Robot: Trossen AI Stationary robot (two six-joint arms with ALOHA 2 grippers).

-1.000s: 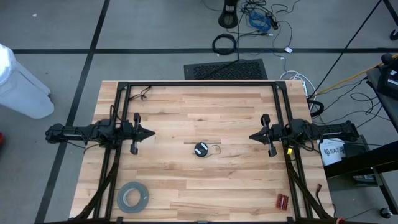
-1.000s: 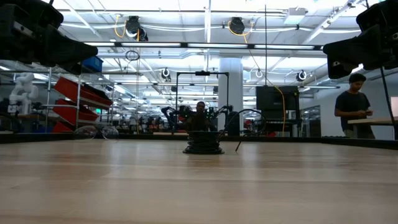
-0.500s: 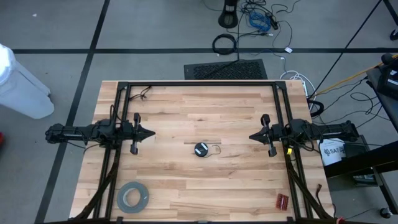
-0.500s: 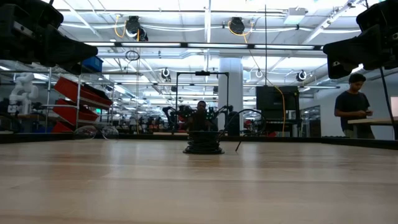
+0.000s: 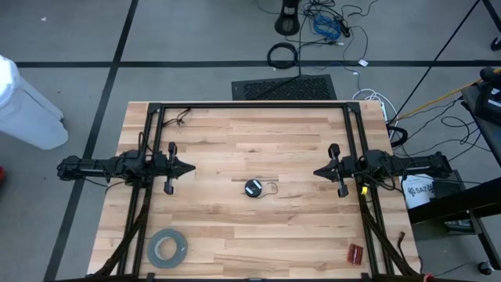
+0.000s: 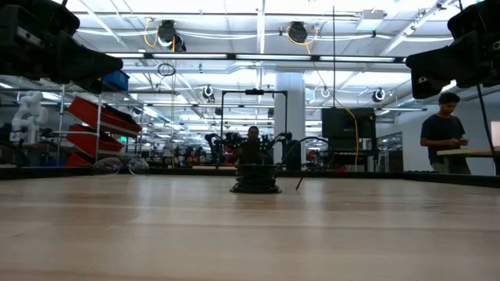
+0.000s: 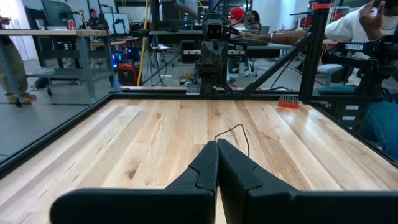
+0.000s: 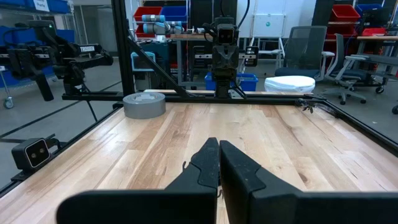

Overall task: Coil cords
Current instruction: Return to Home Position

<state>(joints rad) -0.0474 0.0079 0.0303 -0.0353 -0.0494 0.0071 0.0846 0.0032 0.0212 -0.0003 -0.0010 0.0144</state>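
Disc (image 5: 252, 188): small, round and black, flat on the bare wood near the middle of the table (image 5: 250, 133); seen from table height (image 6: 255, 181) as a low dark stack.
Wire (image 5: 270, 188): thin and dark, joined to the disc, lying out in one small loop just beside it on the right arm's side; seen past the left fingers as a raised curl (image 7: 233, 134).
Long axis: disc and loop together run left to right across the table, loop end toward the right gripper, just off the line between the two grippers on the tape roll's side.
Left gripper (image 5: 192, 167): above the left side of the table, pointing inward, well apart from the disc; fingers (image 7: 202, 171) pressed together, nothing between them.
Right gripper (image 5: 315, 171): above the right side, facing the left one, well apart from the wire; fingers (image 8: 202, 168) closed against each other, nothing held.
Tape roll (image 5: 167, 247): wide, grey, flat near the front left corner, just beside the black frame (image 5: 149, 157).
Red object (image 5: 356, 253): small, near the front right corner.
Open room: bare wood all round the disc, between both grippers and out to the frame rails.
Person (image 6: 443, 129): standing in the room beyond the table.
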